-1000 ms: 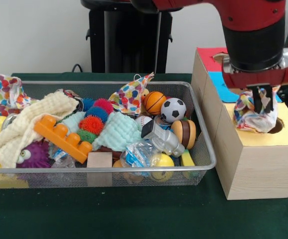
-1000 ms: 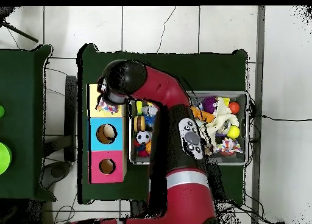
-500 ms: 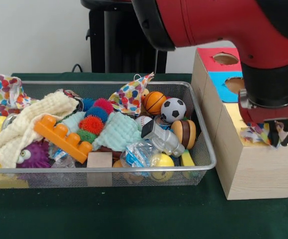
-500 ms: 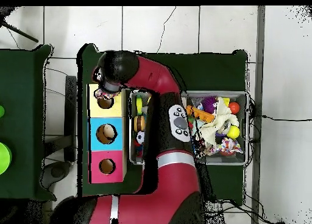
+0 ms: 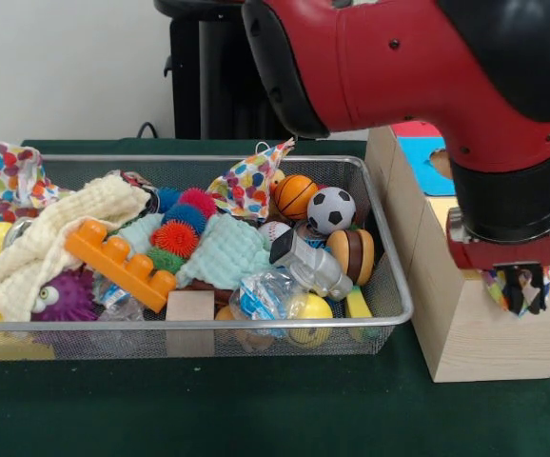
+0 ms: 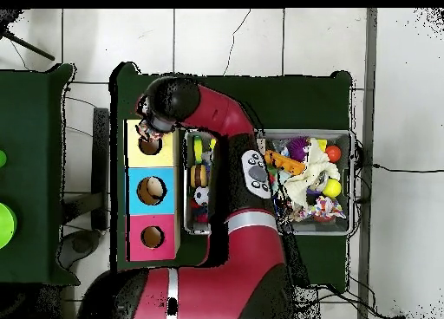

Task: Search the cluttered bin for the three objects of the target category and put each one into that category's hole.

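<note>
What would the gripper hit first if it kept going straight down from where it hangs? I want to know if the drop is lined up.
Probably the table, just in front of the wooden box: the gripper, pointing down with polka-dot cloth at its tips, hangs at the box's near edge by the yellow section. It is not over the hole.

The red arm (image 6: 227,159) is reaching across the basket (image 6: 347,185), covering the box's (image 6: 153,194) yellow end.

Bright, even light (soft shadows)
</note>
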Motion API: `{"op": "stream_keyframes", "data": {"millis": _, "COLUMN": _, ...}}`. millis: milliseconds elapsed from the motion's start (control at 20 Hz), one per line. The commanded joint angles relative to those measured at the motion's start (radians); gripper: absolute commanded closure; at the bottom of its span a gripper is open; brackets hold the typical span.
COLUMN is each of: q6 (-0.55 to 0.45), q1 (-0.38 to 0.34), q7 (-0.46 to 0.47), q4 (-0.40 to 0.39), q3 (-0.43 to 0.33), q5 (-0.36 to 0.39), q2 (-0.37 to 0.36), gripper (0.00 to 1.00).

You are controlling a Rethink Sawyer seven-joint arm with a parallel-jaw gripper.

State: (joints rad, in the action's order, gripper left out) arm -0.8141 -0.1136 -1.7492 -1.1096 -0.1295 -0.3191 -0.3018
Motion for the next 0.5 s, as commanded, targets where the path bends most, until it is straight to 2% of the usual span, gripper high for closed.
{"op": "stream_keyframes", "data": {"millis": 50, "q6": 0.152, "q1": -0.080, "q7": -0.009, "q4": -0.284, "q3": -0.099, "q5": 0.028, "q2": -0.049, "gripper": 1.00}}
{"op": "stream_keyframes", "data": {"millis": 500, "q6": 0.043, "q1": -0.076, "q7": -0.061, "q4": -0.348, "q3": -0.089, "q5": 0.015, "q2": -0.163, "gripper": 1.00}}
